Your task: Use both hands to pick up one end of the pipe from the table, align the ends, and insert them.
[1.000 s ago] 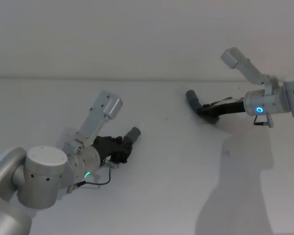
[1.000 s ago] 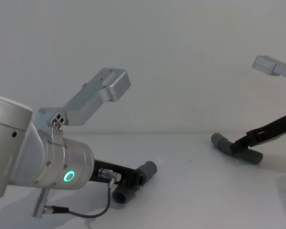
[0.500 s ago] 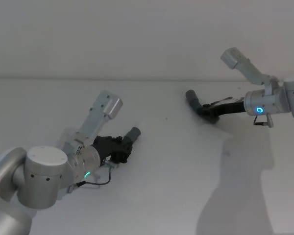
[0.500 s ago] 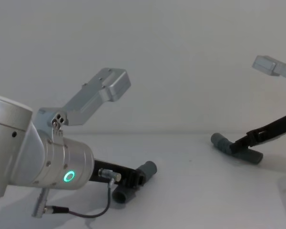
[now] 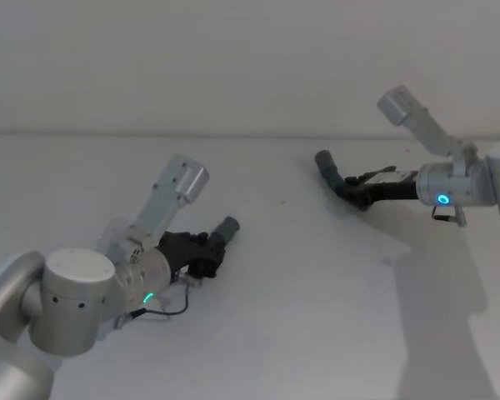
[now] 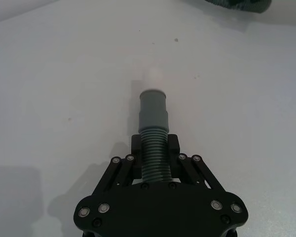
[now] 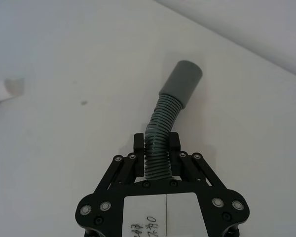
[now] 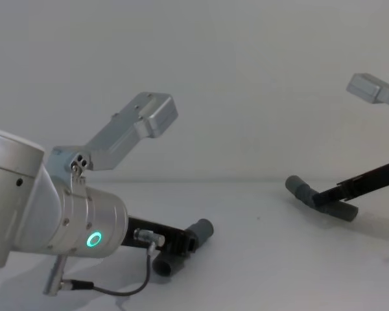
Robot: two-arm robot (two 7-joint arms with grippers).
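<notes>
My left gripper (image 5: 202, 254), low over the near-left part of the plain white matte table (image 5: 300, 333), is closed on the short curved grey ribbed hose piece (image 5: 221, 235). Its black fingers (image 6: 174, 144) pinch the ribs from both sides. That piece's smooth grey cuff (image 6: 153, 106), ending in a plain grey rim (image 6: 153, 76), juts beyond the fingers toward the far right. In the chest view the piece's other end curves down beneath the gripper toward the table; I cannot tell whether it touches.

My right gripper (image 5: 356, 193), reaching in from the right at the far side of the table, holds the longer grey ribbed hose piece (image 7: 159, 131) the same way, ribs squeezed between its two fingers. Its wider smooth grey cuff (image 5: 325, 164) bends away toward the far left. The two pieces are well apart, with a broad bare stretch of table between them.
</notes>
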